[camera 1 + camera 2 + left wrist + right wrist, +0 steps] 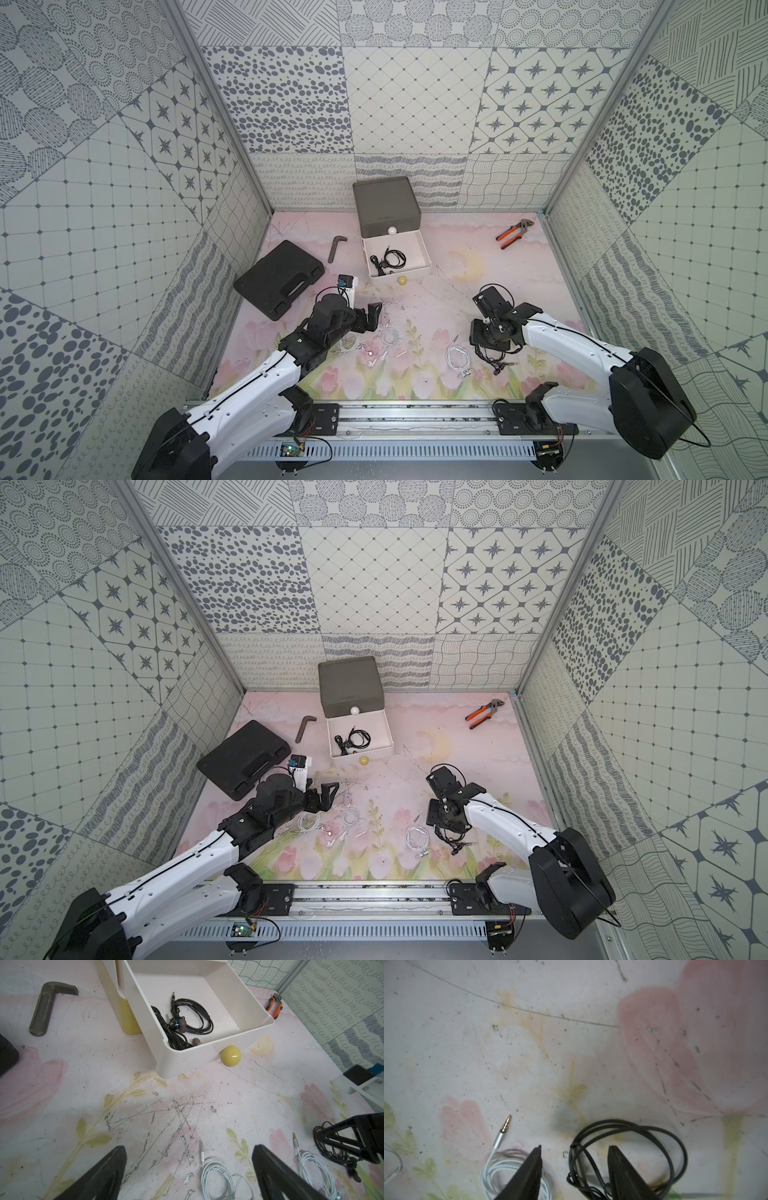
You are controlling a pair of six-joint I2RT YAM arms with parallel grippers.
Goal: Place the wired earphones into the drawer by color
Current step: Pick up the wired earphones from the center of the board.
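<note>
The drawer [386, 205] unit stands at the back with its white middle drawer [424, 257] pulled out. Black wired earphones [388, 262] lie inside it, also seen in the left wrist view [187, 1020]. Three white earphone coils [390, 334] [457, 357] [349, 343] lie on the mat. My left gripper [189, 1147] is open over the mat, a white coil [216, 1178] between its fingers. My right gripper [575, 1147] points down with its jaws apart astride a black earphone coil [633, 1126], not pressing it. A white coil [494, 1169] lies beside one finger [529, 1172].
A flat black case [278, 284] lies at the left, a grey L-shaped tool [336, 247] behind it. Orange-handled pliers [513, 232] rest at the back right. The yellow knob [402, 281] pokes out at the front of the open drawer. Patterned walls close three sides.
</note>
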